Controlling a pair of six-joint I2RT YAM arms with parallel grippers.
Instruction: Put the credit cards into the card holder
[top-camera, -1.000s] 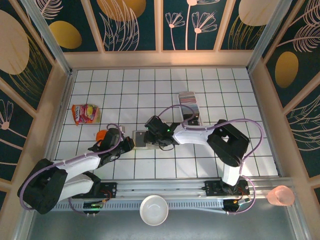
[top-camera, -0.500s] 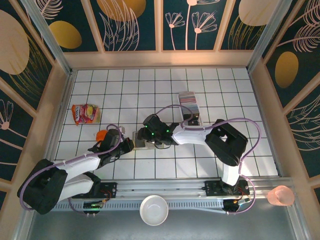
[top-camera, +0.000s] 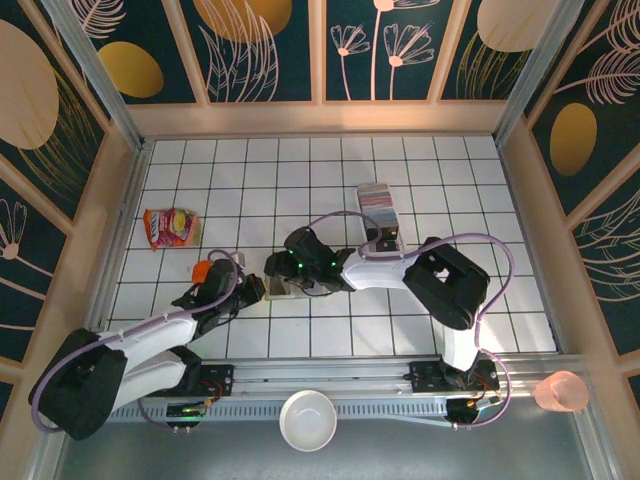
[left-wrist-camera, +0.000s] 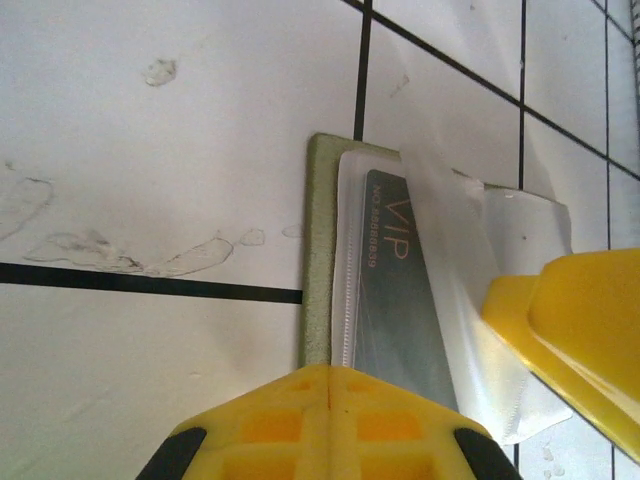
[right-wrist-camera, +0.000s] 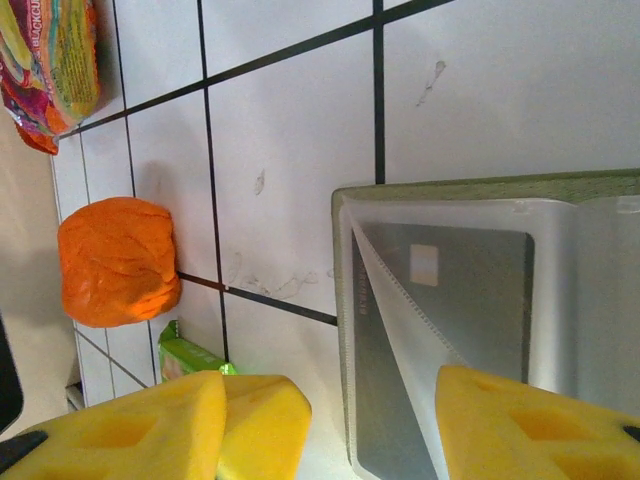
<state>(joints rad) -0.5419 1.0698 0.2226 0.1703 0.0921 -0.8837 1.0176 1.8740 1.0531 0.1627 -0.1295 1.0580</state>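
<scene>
Right arm (top-camera: 385, 270) edged left | card holder (left-wrist-camera: 320, 250) edge borders bare tile (left-wrist-camera: 150, 130)

Card holder (left-wrist-camera: 318, 250): matt olive cover, with inner sleeves (left-wrist-camera: 500, 230) of clear, glossy plastic film, slightly creased. Grey card (left-wrist-camera: 395, 300) is smooth plastic with a dull satin sheen. Worktop (left-wrist-camera: 150, 150): glossy white tiles, smudged.

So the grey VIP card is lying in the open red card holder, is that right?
Not quite. The card holder is olive green, not red; the left wrist view shows its green edge beside the grey VIP card, which does lie in the open holder.
</scene>
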